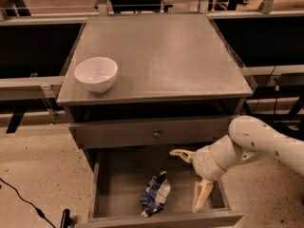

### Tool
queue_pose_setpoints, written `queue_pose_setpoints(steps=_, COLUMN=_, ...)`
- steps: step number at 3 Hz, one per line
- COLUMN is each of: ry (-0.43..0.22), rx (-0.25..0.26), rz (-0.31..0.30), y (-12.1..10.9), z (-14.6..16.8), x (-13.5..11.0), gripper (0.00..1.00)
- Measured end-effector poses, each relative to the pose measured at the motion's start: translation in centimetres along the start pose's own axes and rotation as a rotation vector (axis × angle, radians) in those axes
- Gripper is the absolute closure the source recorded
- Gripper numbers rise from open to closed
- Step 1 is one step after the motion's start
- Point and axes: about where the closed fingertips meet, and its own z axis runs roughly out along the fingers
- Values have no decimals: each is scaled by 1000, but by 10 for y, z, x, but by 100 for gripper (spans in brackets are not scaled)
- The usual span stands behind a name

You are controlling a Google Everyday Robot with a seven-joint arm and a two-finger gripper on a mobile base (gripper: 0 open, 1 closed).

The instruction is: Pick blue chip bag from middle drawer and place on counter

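Observation:
The blue chip bag [155, 194] lies crumpled on the bare bottom of the open middle drawer [116, 184], near its front and a little left of centre. My gripper [188, 178] hangs over the right half of the drawer, open, with one cream finger [181, 154] toward the back and the other [203, 194] near the front. It is empty and sits just right of the bag, not touching it. The grey counter [161, 56] is above.
A white bowl [96, 73] stands on the counter's front left. A closed drawer front with a brass knob [156, 134] is above the open drawer. My white arm [266, 144] comes in from the right. A black cable [23, 201] runs on the floor at left.

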Motion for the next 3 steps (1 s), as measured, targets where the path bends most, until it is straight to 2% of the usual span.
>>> queue_pose_setpoints(steps=2, ry=-92, rx=40, rz=102, y=13, z=47, x=52, gripper=0)
queue_pose_setpoints(steps=3, ry=-113, rx=88, rz=153, y=4, z=65, x=73, gripper=1)
